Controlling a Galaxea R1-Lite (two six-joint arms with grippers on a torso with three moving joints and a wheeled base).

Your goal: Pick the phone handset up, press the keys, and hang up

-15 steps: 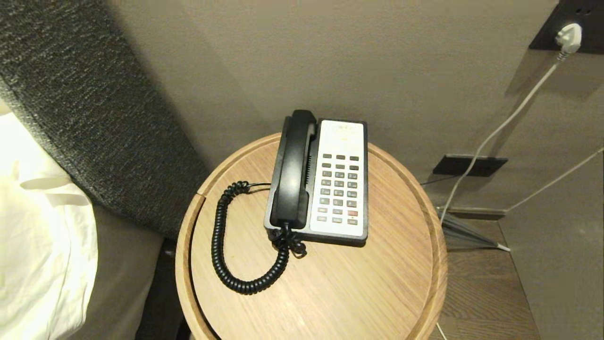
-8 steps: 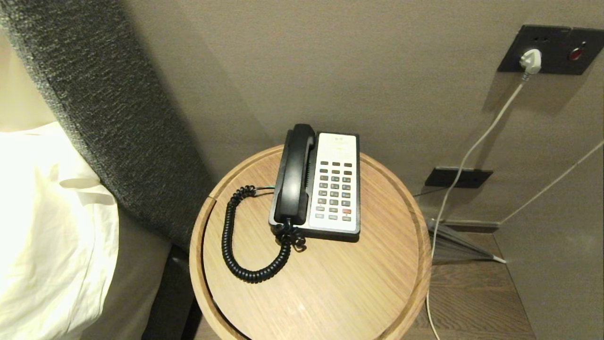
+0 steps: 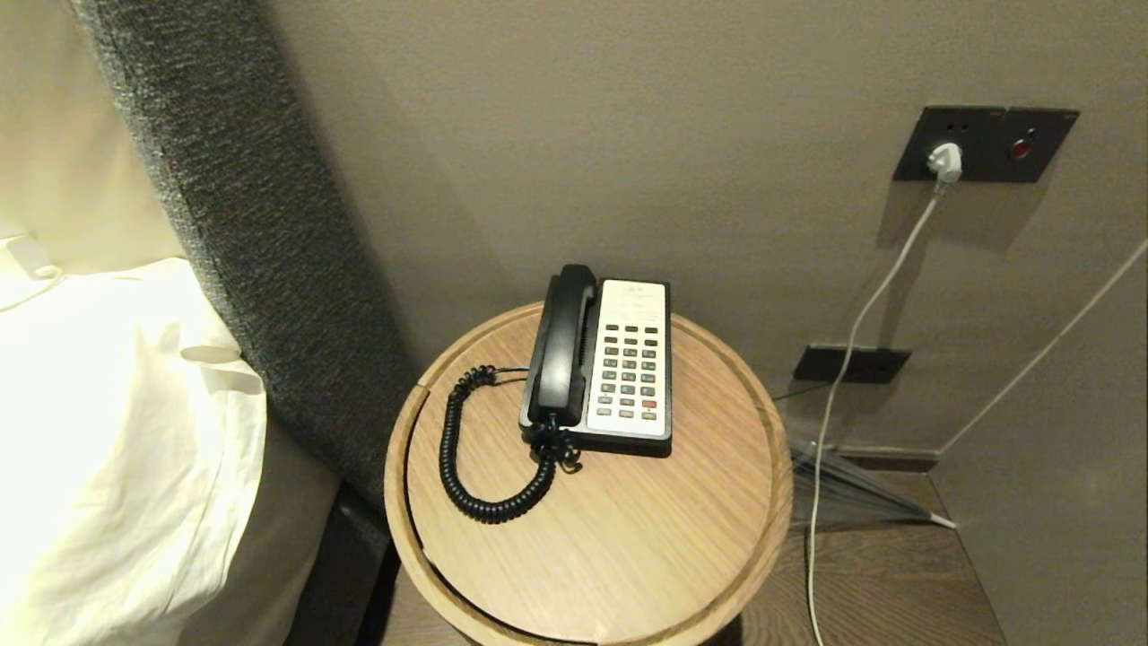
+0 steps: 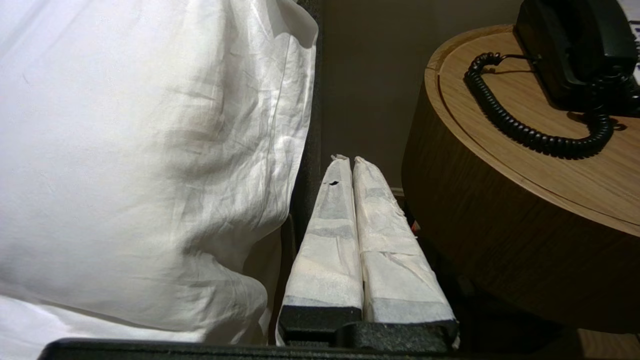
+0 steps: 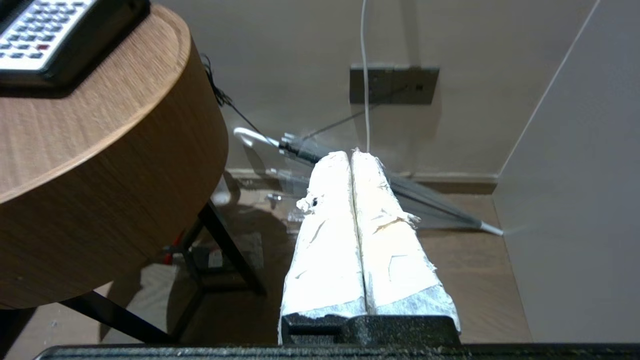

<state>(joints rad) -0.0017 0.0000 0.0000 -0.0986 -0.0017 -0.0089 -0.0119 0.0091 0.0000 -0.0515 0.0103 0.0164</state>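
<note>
Phone handset [image 3: 560,345] first, since that is your target: you see it lying in its cradle along the left side of the phone base [image 3: 628,363], just above the middle of the head view. Working down by size, your largest item is the white pillow [image 3: 117,449] filling the lower left, with the dark grey headboard [image 3: 242,233] slanting beside it. Next you have the round wooden tabletop [image 3: 628,547] in the lower centre, carrying the phone. A folded umbrella [image 3: 861,493] lies on the floor at lower right. From the handset's near end the coiled cord [image 3: 466,458] loops left across the wood. Your left tool [image 4: 348,162] hangs low between pillow and tabletop, fingers pressed together and empty. Your right tool [image 5: 351,155] hangs over the floor beside the tabletop, likewise closed on nothing.
</note>
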